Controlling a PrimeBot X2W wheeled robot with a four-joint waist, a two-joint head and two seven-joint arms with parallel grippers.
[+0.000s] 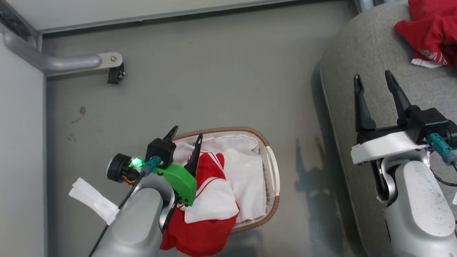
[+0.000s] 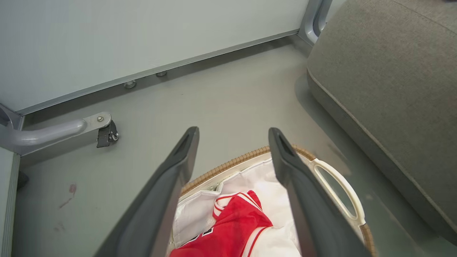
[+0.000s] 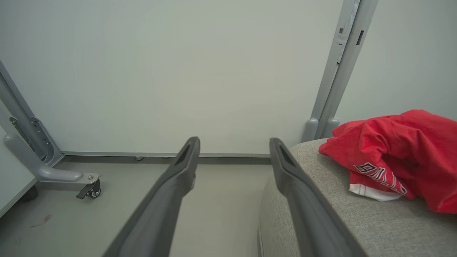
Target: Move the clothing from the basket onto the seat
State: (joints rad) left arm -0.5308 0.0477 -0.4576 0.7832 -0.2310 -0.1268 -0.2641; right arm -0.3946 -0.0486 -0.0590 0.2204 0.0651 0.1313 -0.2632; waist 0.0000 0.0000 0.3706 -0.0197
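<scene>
The white basket (image 1: 273,171) with its brown woven rim stands on the floor at lower centre. A red garment with white stripes and panels (image 1: 210,192) lies in it on the white liner and spills over the near edge. My left gripper (image 1: 185,134) hovers open over the basket's left side, nothing between its fingers; the left wrist view shows the garment (image 2: 235,228) below it. Another red garment (image 1: 430,30) lies on the grey seat (image 1: 357,53) at top right. My right gripper (image 1: 373,80) is open and empty over the seat's edge (image 3: 321,214), left of that garment (image 3: 403,153).
A grey metal leg with a caster (image 1: 114,73) juts out at upper left by the wall. A white strip of fabric (image 1: 93,200) hangs beside my left forearm. Bare grey floor (image 1: 214,89) lies between basket, wall and seat.
</scene>
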